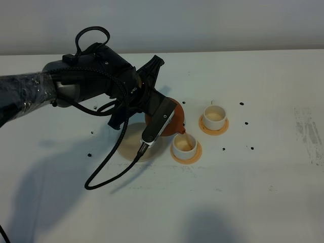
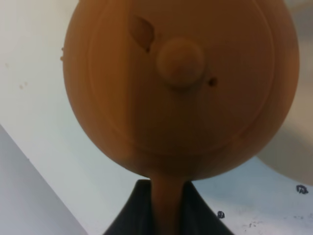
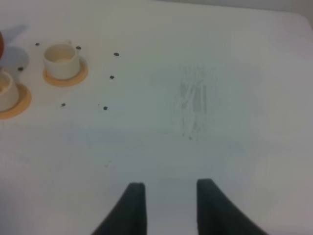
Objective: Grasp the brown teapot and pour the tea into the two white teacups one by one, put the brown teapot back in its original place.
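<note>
- The right pincer (image 3: pixel 170 185) hangs over a bare stretch of the white worktop (image 1: pixel 253 197). Its two dark fingers (image 3: pixel 133 208) stand apart with nothing between them.
- A black cable (image 1: pixel 104 172) droops from the left arm (image 1: pixel 86 83) and loops over the front of the worktop.
- Just behind the loop lies the beige disc (image 1: pixel 129 144), flat and bare, partly hidden by the arm's wrist.
- To the right of the disc, the nearer teacup (image 1: pixel 185 146) sits upright on an orange coaster (image 1: pixel 198 153) with tan liquid inside.
- The brown teapot (image 1: pixel 178 116) is off the disc and in the air, tilted forward. Its spout (image 1: pixel 183 132) is right over the rim of the nearer teacup.
- The left pincer (image 2: pixel 166 198) is clamped on the teapot's loop handle (image 2: pixel 165 196), which runs down between the dark fingers. The lid with its round knob (image 2: pixel 180 62) faces the wrist camera and fills most of that view.
- Farther back and to the right, the farther teacup (image 1: pixel 214 115) stands upright on its own coaster (image 1: pixel 223 127), apart from the teapot. Its inside looks pale tan.
- Small black specks (image 1: pixel 246 123) dot the worktop around both cups, and a scuffed grey patch (image 1: pixel 309 131) lies well off to the right.
</note>
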